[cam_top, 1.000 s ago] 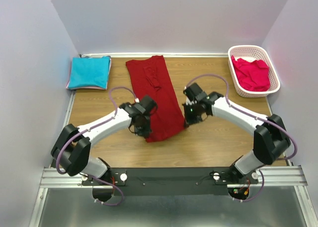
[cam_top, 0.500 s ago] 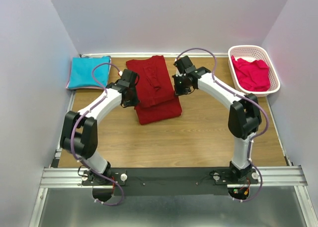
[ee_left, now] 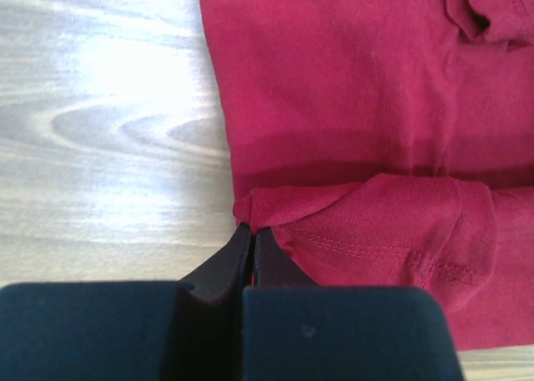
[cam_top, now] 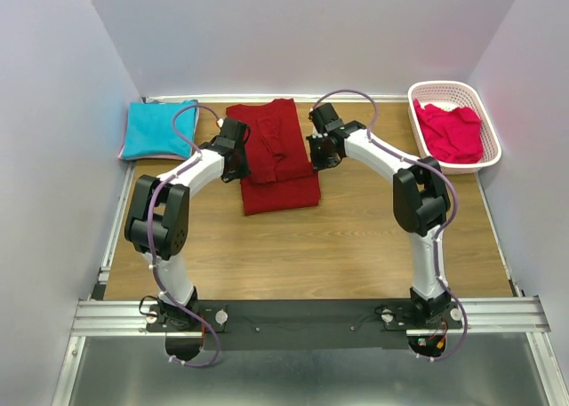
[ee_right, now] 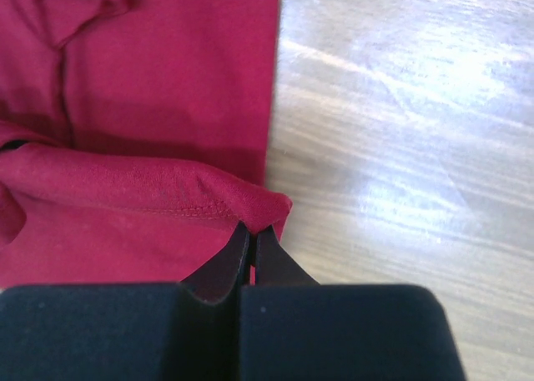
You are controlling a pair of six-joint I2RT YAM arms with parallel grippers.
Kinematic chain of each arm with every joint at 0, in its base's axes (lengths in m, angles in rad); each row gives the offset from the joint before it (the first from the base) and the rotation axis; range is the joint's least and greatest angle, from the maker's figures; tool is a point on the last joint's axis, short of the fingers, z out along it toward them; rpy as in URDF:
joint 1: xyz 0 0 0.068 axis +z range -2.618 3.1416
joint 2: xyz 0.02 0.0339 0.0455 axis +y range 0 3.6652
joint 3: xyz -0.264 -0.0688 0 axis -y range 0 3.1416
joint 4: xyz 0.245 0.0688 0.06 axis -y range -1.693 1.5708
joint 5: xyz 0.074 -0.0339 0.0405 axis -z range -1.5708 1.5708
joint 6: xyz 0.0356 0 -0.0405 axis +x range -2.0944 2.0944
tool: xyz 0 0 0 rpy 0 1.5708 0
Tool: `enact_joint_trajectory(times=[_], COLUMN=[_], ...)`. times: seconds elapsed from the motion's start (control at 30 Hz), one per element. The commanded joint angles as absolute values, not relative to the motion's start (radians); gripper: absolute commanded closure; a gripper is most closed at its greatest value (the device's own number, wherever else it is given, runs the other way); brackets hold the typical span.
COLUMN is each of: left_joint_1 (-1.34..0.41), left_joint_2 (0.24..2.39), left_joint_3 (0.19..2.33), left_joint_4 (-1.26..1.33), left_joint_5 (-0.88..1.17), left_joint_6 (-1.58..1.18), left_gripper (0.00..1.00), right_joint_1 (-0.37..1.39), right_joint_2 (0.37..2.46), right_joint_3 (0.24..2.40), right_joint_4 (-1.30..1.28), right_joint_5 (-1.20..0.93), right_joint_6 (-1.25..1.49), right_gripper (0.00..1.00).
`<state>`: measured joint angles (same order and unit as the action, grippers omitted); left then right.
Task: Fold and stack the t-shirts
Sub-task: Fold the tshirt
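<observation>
A dark red t-shirt (cam_top: 277, 162) lies lengthwise on the wooden table, its near hem doubled up over its middle. My left gripper (cam_top: 238, 150) is shut on the hem's left corner (ee_left: 250, 208). Across from it, my right gripper (cam_top: 322, 148) is shut on the hem's right corner (ee_right: 271, 208). Both corners hang just above the lower layer of cloth. A folded turquoise t-shirt (cam_top: 160, 129) rests at the far left. The pinkish-red t-shirt (cam_top: 452, 131) lies crumpled in the basket.
The white latticed basket (cam_top: 428, 91) stands at the far right corner. Pale walls close in the table on three sides. Bare wood (cam_top: 293, 246) stretches between the dark red t-shirt and the arm bases.
Both grippers have carried the dark red t-shirt's near hem away from the bases and up over its middle, doubling the cloth. The arms now reach much farther out.
</observation>
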<state>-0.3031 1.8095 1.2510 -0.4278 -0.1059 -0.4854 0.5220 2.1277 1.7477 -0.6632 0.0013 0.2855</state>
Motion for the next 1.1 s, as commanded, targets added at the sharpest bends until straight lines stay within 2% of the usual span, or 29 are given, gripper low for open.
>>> enact_joint_trajectory(times=[0.0,0.7,0.8,0.9,0.97,1.0,1.03,1.07], left_joint_1=[-0.278,-0.270,-0.268,-0.268,-0.270,-0.270,-0.271,-0.272], left_joint_2=[1.836,1.841,1.847,1.812,1.754,1.732,1.706,1.662], left_joint_3=[1.259,1.229,1.232,1.236,1.235,1.232,1.230,1.229], left_joint_4=[-0.391,-0.396,-0.387,-0.380,-0.379,-0.379,-0.374,-0.376], left_joint_5=[-0.207,-0.285,-0.288,-0.293,-0.314,-0.318,-0.318,-0.316], left_joint_6=[-0.453,-0.518,-0.522,-0.520,-0.529,-0.535,-0.535,-0.544], left_gripper=[1.00,1.00,0.86,0.61,0.50,0.44,0.31,0.25], right_joint_1=[0.499,0.499,0.499,0.499,0.500,0.502,0.509,0.514], right_joint_2=[2.171,2.204,2.218,2.203,2.172,2.172,2.145,2.120], right_joint_3=[1.764,1.798,1.796,1.804,1.810,1.812,1.813,1.815], right_joint_4=[-0.644,-0.586,-0.577,-0.575,-0.572,-0.574,-0.574,-0.571], right_joint_5=[0.080,0.028,0.043,0.049,0.055,0.057,0.057,0.061], right_joint_6=[0.250,0.255,0.249,0.226,0.204,0.198,0.193,0.186], right_gripper=[0.99,0.98,0.89,0.75,0.66,0.64,0.62,0.60])
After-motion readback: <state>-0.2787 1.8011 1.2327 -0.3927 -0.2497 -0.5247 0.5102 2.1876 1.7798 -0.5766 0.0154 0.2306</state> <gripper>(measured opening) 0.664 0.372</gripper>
